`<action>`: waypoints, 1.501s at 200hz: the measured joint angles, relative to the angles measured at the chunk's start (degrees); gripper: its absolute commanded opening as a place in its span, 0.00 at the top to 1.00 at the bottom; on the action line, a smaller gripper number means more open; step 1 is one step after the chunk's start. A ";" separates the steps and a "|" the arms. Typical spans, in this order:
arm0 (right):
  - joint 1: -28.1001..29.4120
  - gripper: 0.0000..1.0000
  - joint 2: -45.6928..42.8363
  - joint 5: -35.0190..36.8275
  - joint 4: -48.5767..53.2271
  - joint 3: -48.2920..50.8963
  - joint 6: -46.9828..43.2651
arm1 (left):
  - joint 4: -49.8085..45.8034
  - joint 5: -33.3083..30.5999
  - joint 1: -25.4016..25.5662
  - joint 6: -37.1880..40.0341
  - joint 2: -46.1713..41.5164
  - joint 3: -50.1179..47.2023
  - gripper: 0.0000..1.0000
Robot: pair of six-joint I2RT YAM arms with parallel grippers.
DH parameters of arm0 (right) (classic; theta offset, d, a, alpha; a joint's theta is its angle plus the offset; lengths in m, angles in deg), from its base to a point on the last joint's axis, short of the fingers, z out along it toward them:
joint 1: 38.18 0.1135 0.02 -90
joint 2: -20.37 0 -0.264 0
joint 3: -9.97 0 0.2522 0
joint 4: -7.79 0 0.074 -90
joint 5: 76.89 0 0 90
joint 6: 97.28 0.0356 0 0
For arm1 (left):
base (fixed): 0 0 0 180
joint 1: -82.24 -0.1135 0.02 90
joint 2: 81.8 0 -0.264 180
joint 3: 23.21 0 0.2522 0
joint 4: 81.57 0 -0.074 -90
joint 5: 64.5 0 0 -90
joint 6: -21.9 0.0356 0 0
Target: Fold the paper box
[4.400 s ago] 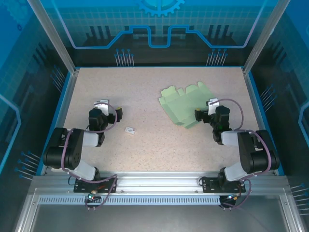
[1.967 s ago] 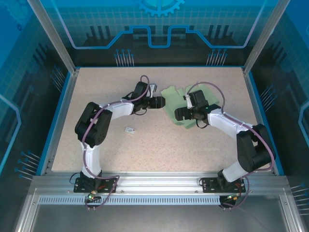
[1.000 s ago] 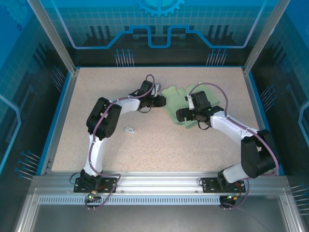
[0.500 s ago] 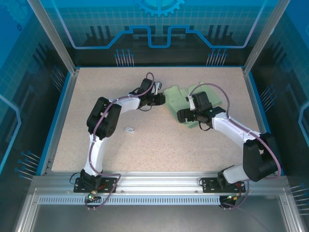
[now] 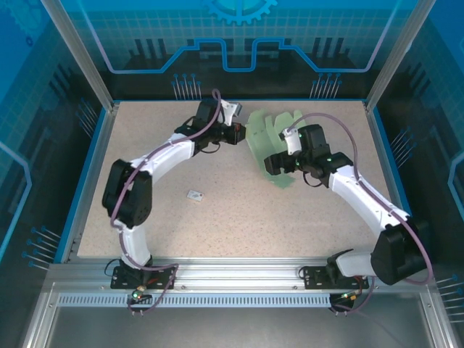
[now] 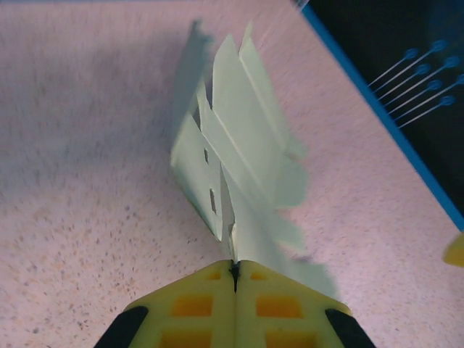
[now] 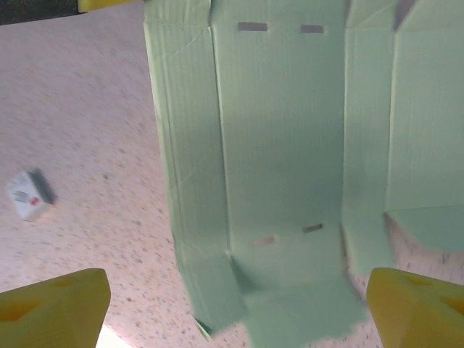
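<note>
The paper box (image 5: pixel 274 138) is a pale mint-green die-cut sheet with flaps, lying at the back of the table, right of centre. My left gripper (image 5: pixel 242 134) is shut on the sheet's left edge and holds that side up off the table. In the left wrist view the yellow fingers meet at the left gripper (image 6: pixel 234 270), and the paper box (image 6: pixel 239 138) rises edge-on from them. My right gripper (image 5: pixel 274 165) hovers open over the sheet's near end. Its tips stand wide at the bottom corners of the right wrist view, around the right gripper (image 7: pixel 235 312), with the paper box (image 7: pixel 279 145) below them.
A tiny white tag (image 5: pixel 195 195) lies on the speckled table left of centre, also the white tag (image 7: pixel 27 196) in the right wrist view. The blue rim (image 5: pixel 380 145) borders the table on the right, close to the sheet.
My left gripper has shut on the sheet's left edge and lifted it, so the sheet now tilts up. The right gripper has shifted slightly toward the left and stays open.
</note>
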 measured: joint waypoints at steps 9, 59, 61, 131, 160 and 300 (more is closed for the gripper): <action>0.02 0.08 -0.79 -0.68 0.46 -1.33 -0.87 | -1.20 0.00 0.00 1.92 -2.45 0.07 1.00; 1.29 0.09 -2.01 -2.29 2.54 -8.11 -5.57 | -9.94 -1.09 0.00 11.76 -8.55 1.95 1.00; 1.36 0.09 -2.01 -2.29 2.58 -8.35 -5.73 | -10.32 -1.27 0.00 12.15 -8.76 1.95 1.00; 1.70 0.11 -0.92 -2.89 8.37 -21.42 -15.74 | -19.76 -3.61 0.00 26.91 -16.15 6.23 1.00; 2.34 0.10 -1.07 -2.71 9.11 -24.24 -22.49 | -22.03 -3.58 0.00 33.68 -19.54 8.33 1.00; 9.79 0.44 2.95 -3.08 6.84 -26.29 -44.81 | -24.02 0.74 3.23 54.05 -25.99 8.46 1.00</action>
